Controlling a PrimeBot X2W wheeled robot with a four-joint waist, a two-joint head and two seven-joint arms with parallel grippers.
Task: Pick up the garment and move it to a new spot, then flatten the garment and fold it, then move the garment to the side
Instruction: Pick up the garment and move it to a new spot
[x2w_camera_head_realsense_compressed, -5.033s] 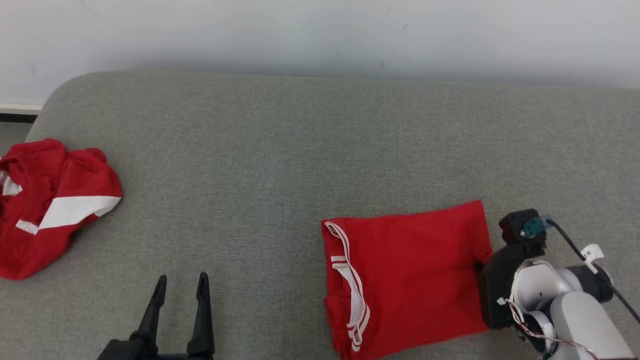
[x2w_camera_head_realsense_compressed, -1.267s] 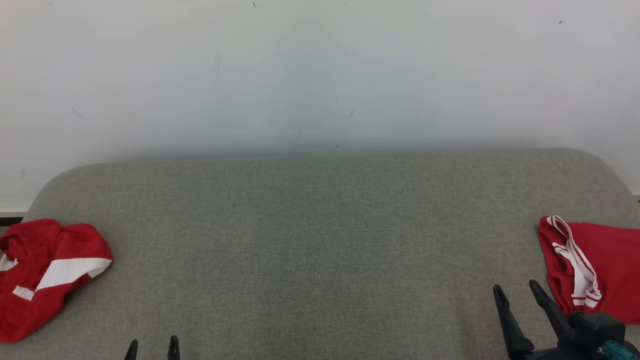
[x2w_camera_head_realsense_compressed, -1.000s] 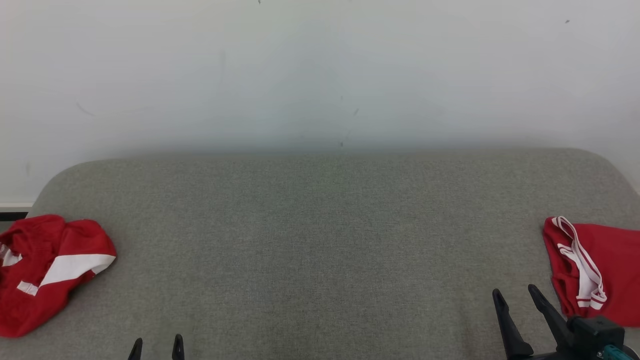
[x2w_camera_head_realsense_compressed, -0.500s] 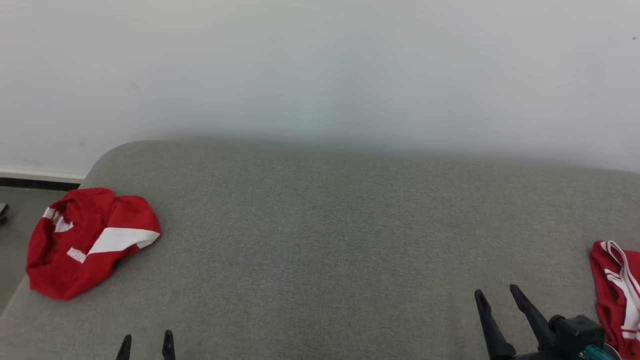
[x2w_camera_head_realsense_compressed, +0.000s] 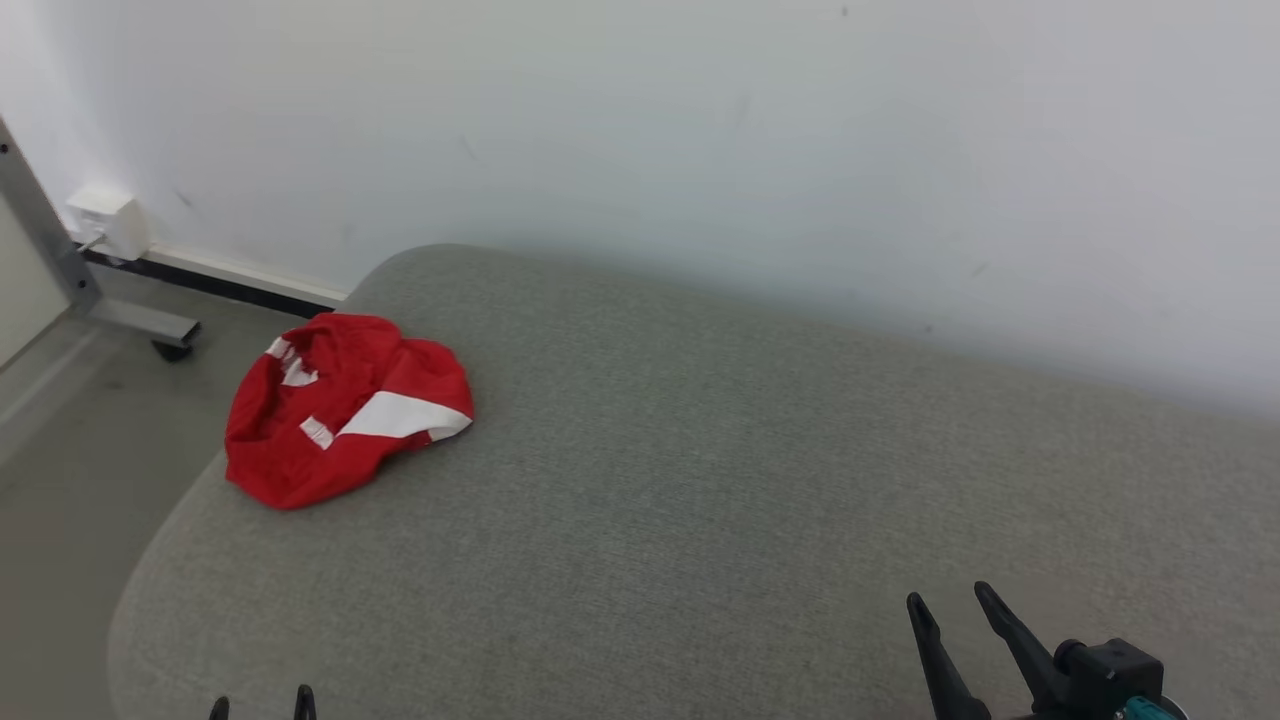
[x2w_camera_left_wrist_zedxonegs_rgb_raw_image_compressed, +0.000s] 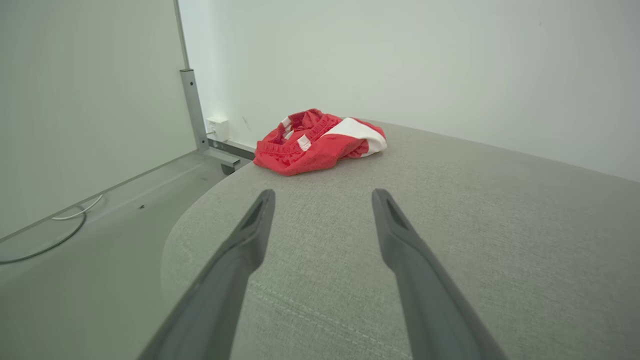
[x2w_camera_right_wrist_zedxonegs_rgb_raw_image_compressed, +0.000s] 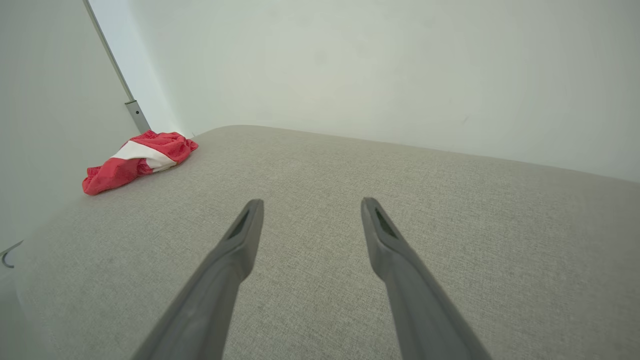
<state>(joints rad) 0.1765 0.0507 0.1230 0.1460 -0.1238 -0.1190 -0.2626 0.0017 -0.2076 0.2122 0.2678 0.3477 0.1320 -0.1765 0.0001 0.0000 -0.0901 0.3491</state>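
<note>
Bare test room — white wall, castored metal frame, grey upholstered platform.

Grey fabric-covered platform against a white wall; at left, metal frame leg on a caster, white wall box, grey floor.

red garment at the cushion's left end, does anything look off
Yes: the red garment lies crumpled in a heap near the left end of the grey cushion, close to its rounded edge, neither flattened nor folded. Nothing else stands out.
</note>
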